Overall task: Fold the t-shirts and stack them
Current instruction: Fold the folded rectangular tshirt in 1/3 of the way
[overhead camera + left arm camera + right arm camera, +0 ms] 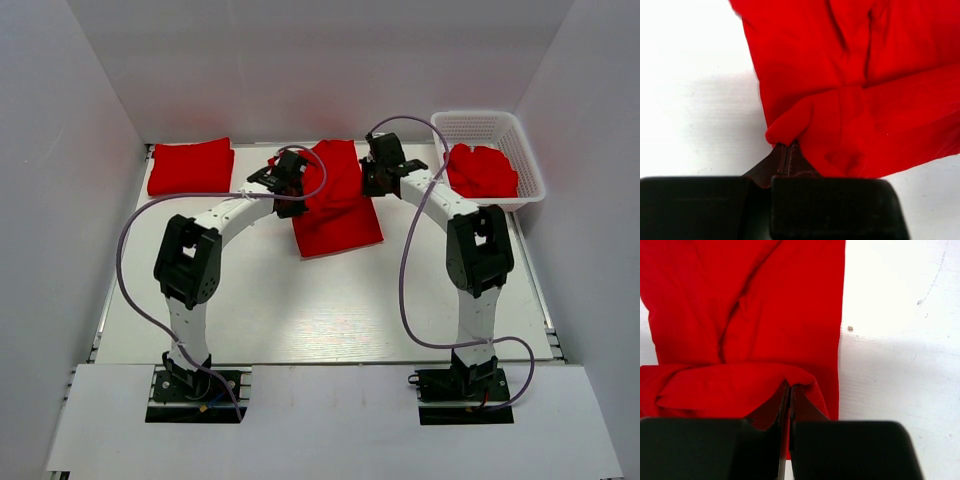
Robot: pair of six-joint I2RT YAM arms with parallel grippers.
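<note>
Left claw [788, 145], right claw [790, 387] pinch red t-shirt [341, 222].

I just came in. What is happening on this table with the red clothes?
Two robot arms are folding red t-shirts. The left end effector and the right end effector are each shut on a pinch of cloth of the middle t-shirt, which lies partly folded on the table. One folded t-shirt lies at the far left. A crumpled t-shirt sits in the white basket at the far right, not yet folded.
</note>
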